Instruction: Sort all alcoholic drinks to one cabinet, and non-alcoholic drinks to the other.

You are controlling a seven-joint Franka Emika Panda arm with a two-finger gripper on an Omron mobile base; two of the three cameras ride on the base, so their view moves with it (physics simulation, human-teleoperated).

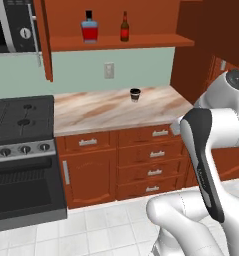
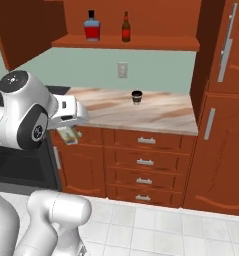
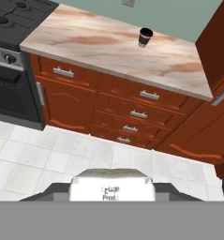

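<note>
Room: kitchen, white tile floor [image 3: 48, 154], red-brown drawer units [image 1: 141, 160], marble table [image 1: 106, 112], pale-green back wall.
Nearest, hand view, 6 o'clock: cream-white carton [image 3: 112, 186], top face with small dark print, sitting between the fingers; fingertips themselves hidden beside it.
Fingers: pinching the carton, partly spread to its width; in the right base view the gripper [image 2: 68, 134] hangs under the white wrist at 9 o'clock with the carton [image 2: 68, 135] poking out below, in front of the drawer fronts and off the table.
Stove: black range [image 1: 18, 150] at 9 o'clock in the left base view, knobs along its front edge.
Table, middle distance: dark-brown cup [image 1: 135, 94] with black lid, upright, alone, toward the back wall; at 1 o'clock in the hand view [image 3: 145, 37].
Wall: pale outlet plate [image 2: 122, 69] above and left of the cup.
Far, 12 o'clock: open wall cabinet [image 1: 121, 42], one plank shelf.
Shelf contents: squat red bottle [image 1: 89, 28] with black cap on the left, slim brown bottle [image 1: 124, 27] on the right, both upright, near each other, not touching.
</note>
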